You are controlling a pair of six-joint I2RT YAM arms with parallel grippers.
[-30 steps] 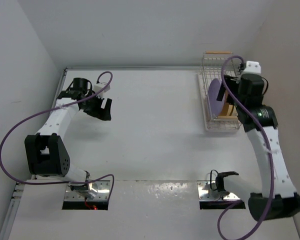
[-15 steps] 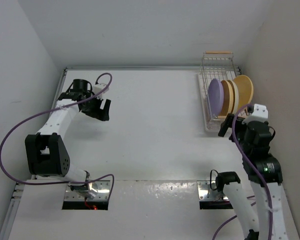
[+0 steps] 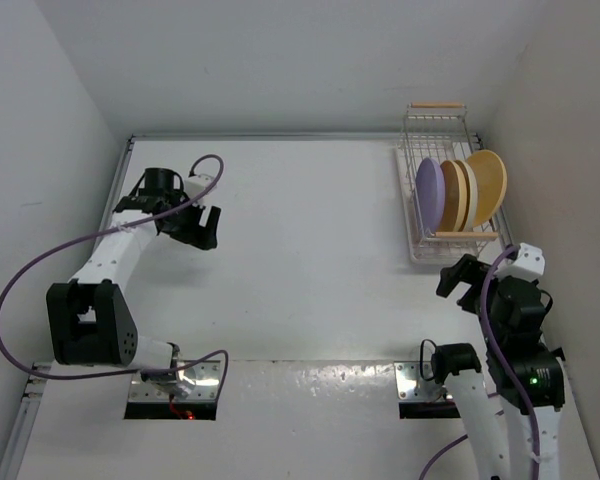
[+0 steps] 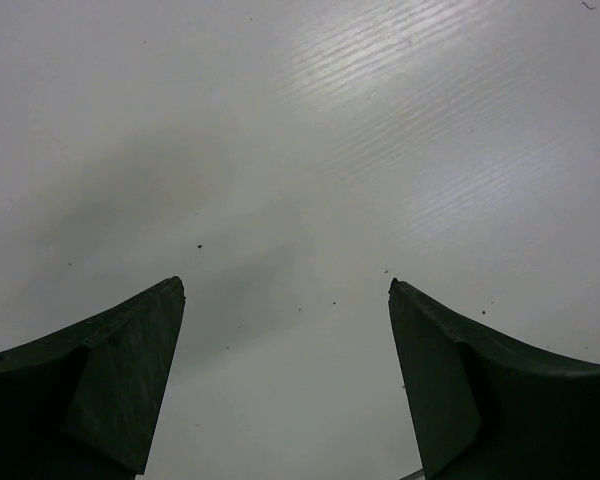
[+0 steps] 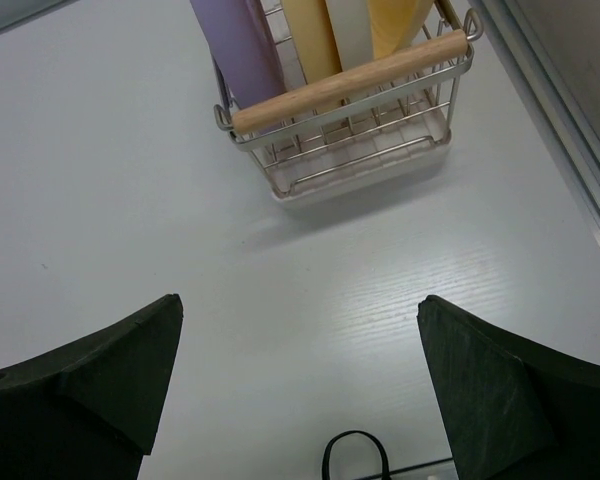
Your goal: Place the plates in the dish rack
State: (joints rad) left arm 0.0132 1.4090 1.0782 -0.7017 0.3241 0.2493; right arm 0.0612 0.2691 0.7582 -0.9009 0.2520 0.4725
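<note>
**Right arm withdrawn – rack fully loaded**

The right gripper [image 3: 460, 284] has pulled back from the dish rack [image 3: 412, 160] toward its own base, jaws spread wide and empty; a second ago it stood over the rack and hid most of the load. All four plates now show on edge between the dividers – lavender plate [image 3: 429, 193], first yellow-orange plate [image 3: 451, 196], cream plate [image 3: 467, 195], second yellow-orange plate [image 3: 488, 182]; loading appears complete. The left gripper [image 3: 202, 226] hangs over the table [image 3: 310, 250] at far left, jaws apart, holding nothing; it has shifted only slightly
</note>
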